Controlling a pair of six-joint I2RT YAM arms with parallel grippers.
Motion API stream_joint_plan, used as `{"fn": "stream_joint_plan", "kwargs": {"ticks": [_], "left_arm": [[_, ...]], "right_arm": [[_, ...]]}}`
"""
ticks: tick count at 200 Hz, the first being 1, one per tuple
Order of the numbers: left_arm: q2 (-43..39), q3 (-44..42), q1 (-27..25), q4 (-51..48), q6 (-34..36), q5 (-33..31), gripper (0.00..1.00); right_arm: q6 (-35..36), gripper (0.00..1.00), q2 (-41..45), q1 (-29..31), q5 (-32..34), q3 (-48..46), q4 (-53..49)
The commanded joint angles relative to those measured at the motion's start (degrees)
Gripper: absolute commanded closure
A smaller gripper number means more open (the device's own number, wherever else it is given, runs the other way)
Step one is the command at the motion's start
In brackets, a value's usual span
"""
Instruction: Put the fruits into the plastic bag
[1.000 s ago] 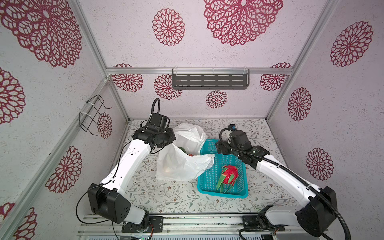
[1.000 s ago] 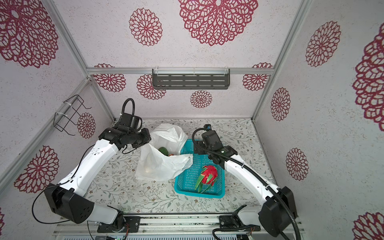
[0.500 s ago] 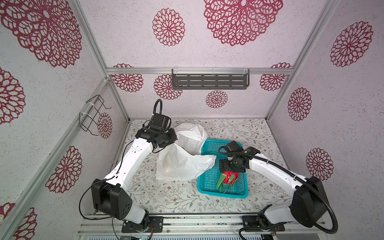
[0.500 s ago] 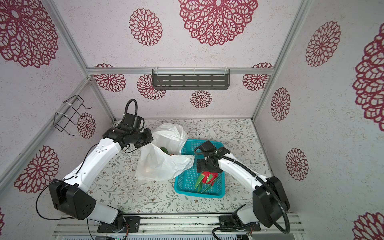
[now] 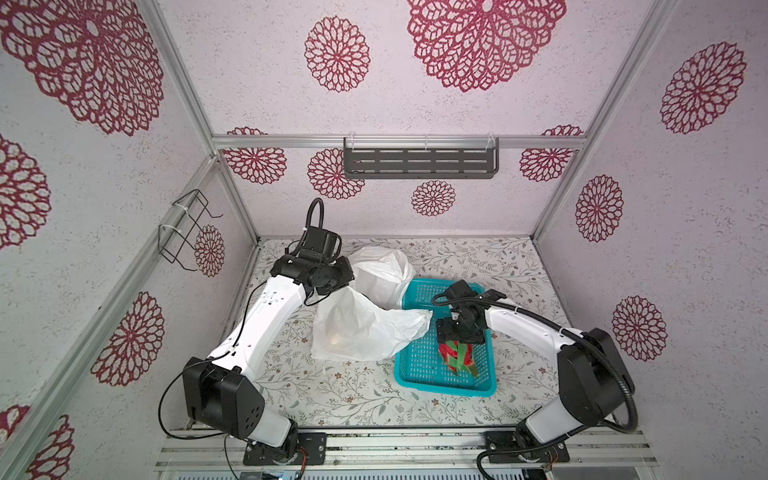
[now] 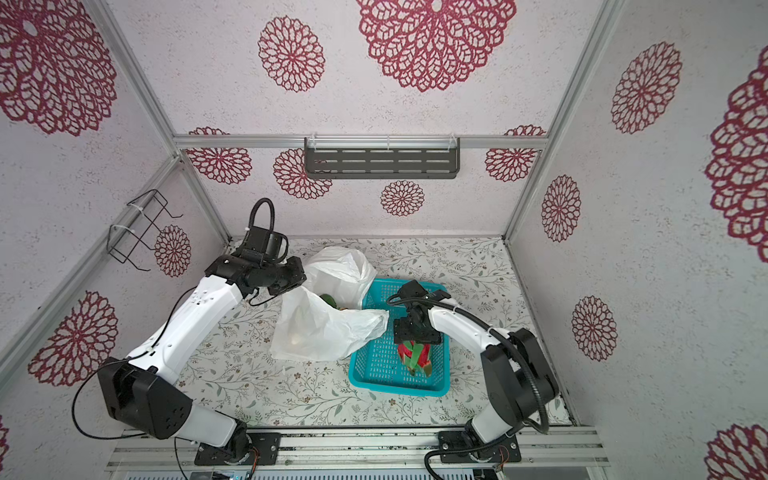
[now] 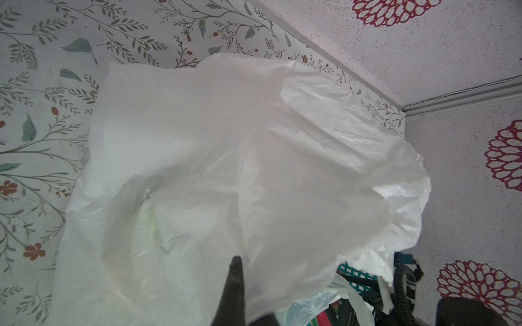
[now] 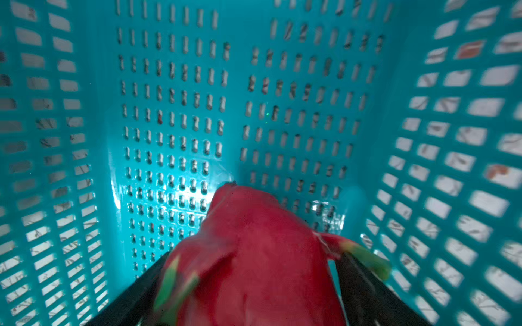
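A green fruit (image 6: 328,300) is seen in the plastic bag (image 5: 361,328) pinched by the left gripper (image 5: 344,277). The dragon fruit (image 8: 254,225), unbagged in the teal basket (image 5: 446,388), is straddled by the wide right gripper (image 8: 254,256).

Bright, even light fills both top views; walls (image 5: 415,83) bow at the edges. Just ahead of the right pincer (image 8: 254,256), glare whitens the blurred basket (image 8: 237,84).
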State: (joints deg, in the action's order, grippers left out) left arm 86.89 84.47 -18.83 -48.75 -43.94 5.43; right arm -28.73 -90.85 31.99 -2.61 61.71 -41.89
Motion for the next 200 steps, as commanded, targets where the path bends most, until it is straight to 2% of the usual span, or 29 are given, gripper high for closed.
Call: {"fn": "stream_joint_plan", "kwargs": {"ticks": [1, 48, 65, 71, 139, 155, 187, 200], "left_arm": [[-0.36, -0.58, 0.54, 0.48, 0.11, -0.50, 1.00], [-0.57, -0.55, 0.52, 0.30, -0.44, -0.71, 1.00], [-0.33, -0.56, 0.54, 0.28, -0.49, -0.47, 1.00], [-0.19, -0.45, 0.54, 0.32, -0.53, -0.43, 1.00], [1.50, 0.78, 0.50, 0.80, -0.62, 0.19, 1.00], [1.83, 0.84, 0.48, 0.93, -0.70, 0.44, 1.00], [2.14, 0.88, 0.50, 0.95, -0.70, 0.52, 1.00], [1.98, 0.88, 0.51, 0.94, -0.68, 0.56, 1.00]], "right_arm": [[2.56, 0.12, -1.26, 1.67, -6.34, 2.61, 4.90], [6.07, 0.10, 0.57, 4.39, -2.40, 5.64, 6.18], [6.73, 0.06, 2.85, 4.49, 0.26, 4.96, 6.28], [6.96, 0.01, 3.81, 4.49, 0.78, 4.72, 6.29], [9.55, 0.01, 13.55, 5.71, 4.79, 2.40, 2.44], [10.13, 0.01, 14.77, 5.85, 1.96, 0.66, 2.07], [10.59, 0.01, 15.03, 6.07, -10.37, -3.54, 5.89], [9.65, 0.01, 13.98, 6.07, -12.25, -4.42, 7.50]]}}
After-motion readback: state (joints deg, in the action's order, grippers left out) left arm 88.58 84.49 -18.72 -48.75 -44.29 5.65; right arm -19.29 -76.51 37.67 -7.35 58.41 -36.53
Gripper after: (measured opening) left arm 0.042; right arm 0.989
